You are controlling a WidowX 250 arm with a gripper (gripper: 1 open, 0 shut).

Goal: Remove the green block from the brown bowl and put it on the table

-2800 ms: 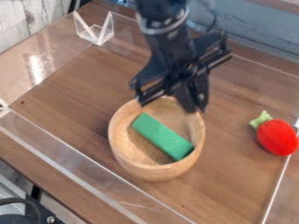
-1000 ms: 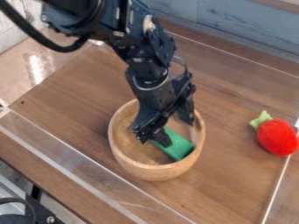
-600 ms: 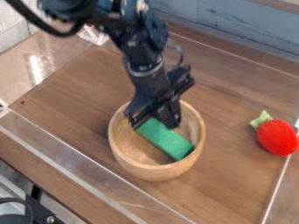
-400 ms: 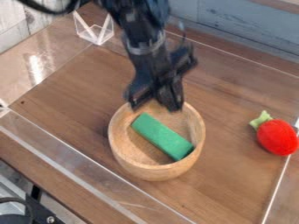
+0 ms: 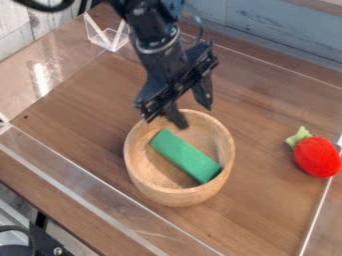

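- Risen since the earlier frames: gripper lifted out of the brown bowl and now poised above its far rim, empty.
- Not shifted: green block, lying the same way inside the bowl as before the attempt, yet not carried out of it.
- Pincer state: fingers spread apart, nothing between them; tips pointing steeply down toward the bowl's far edge.
- Block position: flat on the bowl floor, set diagonally, one end toward the far-left wall, the other toward the near-right wall; fully inside the rim.
- Judged reason for the empty lift: grasp likely slipped or missed, leaving the block behind.
- Bowl position: resting on the table, near the front plastic edging, upright and apparently undisturbed.
- Right of the bowl, well apart: red strawberry toy with green top; not part of the task.
- Beyond the bowl, at the far left corner: clear plastic stand, out of the working path.
- Task standing: not accomplished; removal from the bowl not yet done.
- Judged next requirement: fresh descent with fingers straddling the block's narrow width, squared to its diagonal lie.
- Risk noted: fingertip striking the thick rim, or nudging the block against the bowl wall instead of pinching it.
- Free tabletop left of the bowl appears suitable for set-down.
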